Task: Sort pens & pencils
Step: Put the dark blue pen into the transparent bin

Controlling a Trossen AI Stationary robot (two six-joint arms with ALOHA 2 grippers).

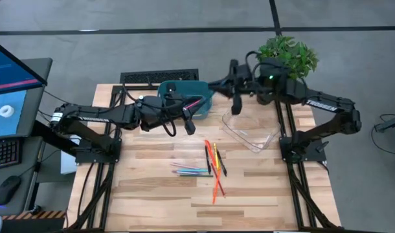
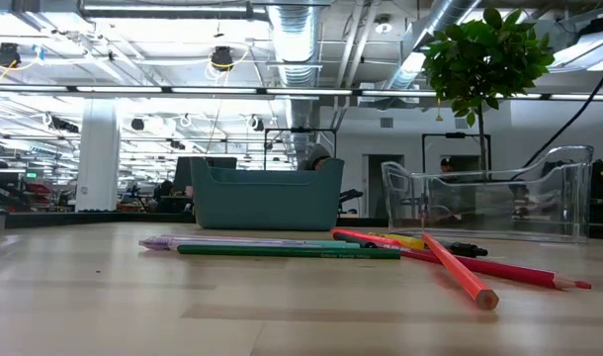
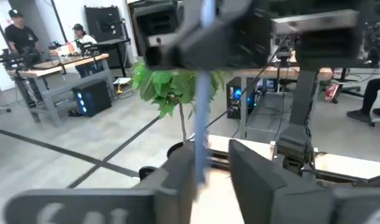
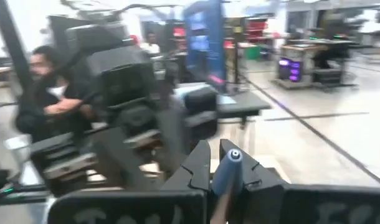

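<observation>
Two dark robot arms meet over the far half of a pale wooden surface, seen from above. The left claw hovers beside the teal bin and has opened around a light blue pen, which in the left wrist view stands between the two dark fingers and rises past them. The right claw hangs just beyond the far corner of the clear plastic tray, and the right wrist view shows its fingers closed narrowly around a blue stick with a rounded end. A pink streak shows at the left claw's fingers. The remaining pens and pencils lie loose on the surface nearer the front: a teal and pale group lies flat and sideways, while red, orange, yellow and black ones fan out just beside it, an orange pencil reaching nearest the front edge. From surface height, a green pencil and a pale pen lie side by side in front of the bin, with red pencils crossing before the tray. A potted plant stands at the far right corner. People sit at benches in the room beyond.
</observation>
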